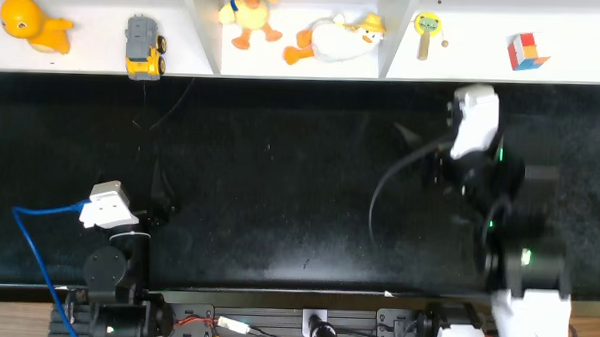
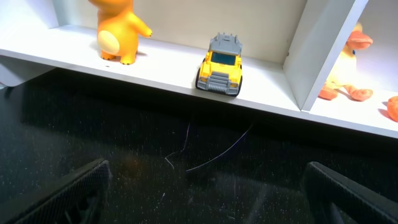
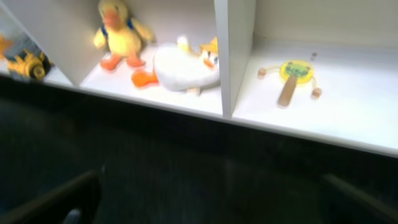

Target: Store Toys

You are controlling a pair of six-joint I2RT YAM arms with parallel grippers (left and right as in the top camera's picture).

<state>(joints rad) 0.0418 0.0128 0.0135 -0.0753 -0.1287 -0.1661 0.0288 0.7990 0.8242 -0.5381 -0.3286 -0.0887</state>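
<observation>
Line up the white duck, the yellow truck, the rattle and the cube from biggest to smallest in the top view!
1. white duck
2. yellow truck
3. rattle and cube: these two look about the same size, so I won't rank one over the other.

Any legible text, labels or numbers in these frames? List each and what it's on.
No text reads anywhere.
On the yellow truck: no lettering visible on its front.
On the rattle drum: a green design on its face, too blurred to tell whether it holds print.
On the coloured block: too small to tell.
</observation>
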